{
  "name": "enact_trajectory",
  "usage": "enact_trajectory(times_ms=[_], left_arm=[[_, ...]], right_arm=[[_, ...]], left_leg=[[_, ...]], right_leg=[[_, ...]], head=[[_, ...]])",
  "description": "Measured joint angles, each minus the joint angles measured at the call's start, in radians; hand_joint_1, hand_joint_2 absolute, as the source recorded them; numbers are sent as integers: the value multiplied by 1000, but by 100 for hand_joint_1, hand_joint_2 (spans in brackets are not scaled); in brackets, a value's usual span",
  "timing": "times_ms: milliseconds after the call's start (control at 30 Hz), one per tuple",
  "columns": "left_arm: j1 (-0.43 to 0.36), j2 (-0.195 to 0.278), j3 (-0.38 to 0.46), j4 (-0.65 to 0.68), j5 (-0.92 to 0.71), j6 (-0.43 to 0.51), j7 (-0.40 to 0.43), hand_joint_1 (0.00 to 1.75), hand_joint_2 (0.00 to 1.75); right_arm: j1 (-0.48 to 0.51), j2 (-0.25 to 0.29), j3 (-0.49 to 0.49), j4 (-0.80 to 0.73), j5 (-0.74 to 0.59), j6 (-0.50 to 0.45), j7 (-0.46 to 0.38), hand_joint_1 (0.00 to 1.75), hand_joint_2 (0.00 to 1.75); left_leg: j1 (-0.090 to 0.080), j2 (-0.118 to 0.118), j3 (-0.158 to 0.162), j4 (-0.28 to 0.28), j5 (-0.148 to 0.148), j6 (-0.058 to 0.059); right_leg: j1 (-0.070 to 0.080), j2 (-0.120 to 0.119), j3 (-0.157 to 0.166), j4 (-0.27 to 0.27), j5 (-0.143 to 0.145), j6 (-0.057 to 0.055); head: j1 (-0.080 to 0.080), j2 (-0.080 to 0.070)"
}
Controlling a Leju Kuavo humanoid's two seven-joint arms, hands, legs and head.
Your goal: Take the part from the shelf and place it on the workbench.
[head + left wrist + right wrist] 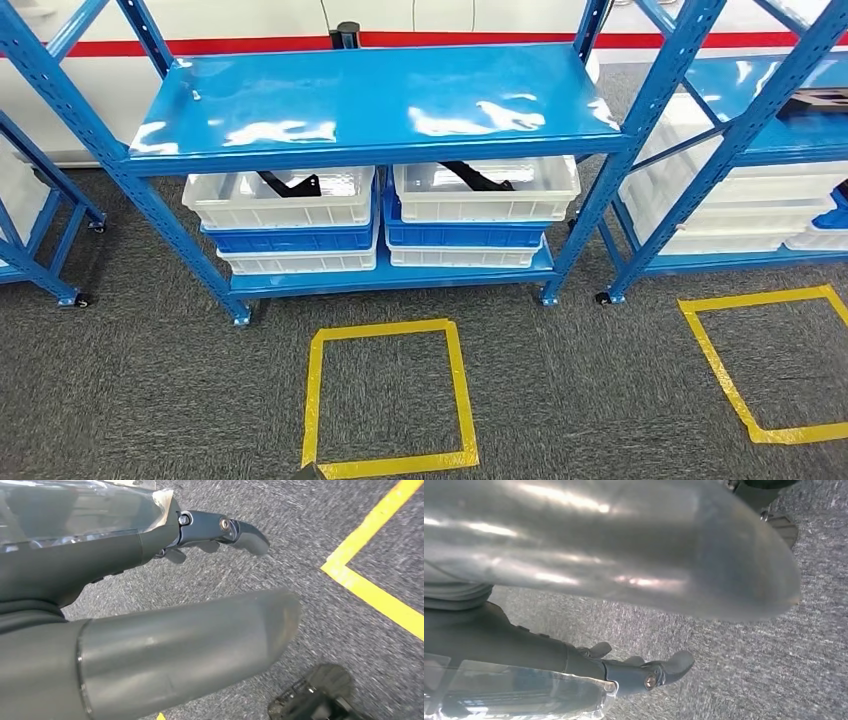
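Note:
Two black parts lie in white bins on the blue shelf's lower level: one part in the left bin, another part in the right bin. My left hand hangs over grey carpet, thumb and dark fingers apart, holding nothing. My right hand hangs the same way over carpet, its fingers spread and empty. Both hands are far from the shelf.
A yellow tape square marks the carpet before the shelf, with another tape square to the right. A second blue rack with white bins stands at right, a third rack at left. Yellow tape lies near my left hand.

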Motion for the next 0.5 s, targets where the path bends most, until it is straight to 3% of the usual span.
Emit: enact_trajectory(times_ms=[67, 100, 167, 233, 267, 333, 367, 433, 500], left_arm=[[-1, -1, -1, -3, -1, 1, 1, 0, 0], [-2, -2, -2, -4, -1, 1, 1, 0, 0], [-3, -3, -4, -5, -1, 0, 2, 0, 0], [-2, -4, -5, -5, -1, 0, 2, 0, 0], [-1, -4, -6, -5, -1, 0, 3, 0, 0], [0, -5, -7, -6, -1, 0, 4, 0, 0], [0, -6, -7, -6, -1, 0, 4, 0, 0], [-1, -7, -8, -7, -1, 0, 5, 0, 0], [-2, -8, -8, -8, -1, 0, 5, 0, 0]], right_arm=[[-1, 0, -2, -1, 1, -1, 0, 0, 0], [-2, 1, -2, -1, 1, -1, 0, 0, 0], [-1, 2, -3, -2, 2, -1, 0, 0, 0], [3, 1, -4, -2, 4, -2, 0, 0, 0], [5, 1, -5, -2, 6, -2, 0, 0, 0], [6, 1, -10, -2, 13, -4, 0, 0, 0], [5, 1, -13, -2, 16, -4, 0, 0, 0], [3, 2, -18, -2, 19, -4, 0, 0, 0], [3, 2, -20, -2, 20, -4, 0, 0, 0]], left_leg=[[1, 1, 10, -9, -1, 16], [2, 2, 16, -12, -2, 23], [-1, 3, 23, -13, -10, 34], [-4, 1, 34, -13, -21, 38], [-5, -1, 42, -13, -27, 38], [-5, -4, 62, -13, -41, 33], [-8, -4, 69, -13, -49, 28], [-12, -4, 76, -14, -62, 18], [-12, -3, 79, -17, -67, 11]], right_leg=[[0, -3, -9, 28, -14, 6], [0, -5, -32, 72, -30, 6], [0, -6, -116, 211, -72, 1], [0, -6, -183, 299, -80, 6], [0, -6, -189, 287, -60, 13], [0, -8, -146, 157, 17, 27], [2, -10, -118, 93, 47, 27], [8, -11, -86, 26, 71, 14], [13, -10, -81, 25, 66, 1]], head=[[1, 0], [2, 0], [4, 0], [5, 0], [5, 0], [5, 0], [5, 0], [4, 0], [4, 0]])
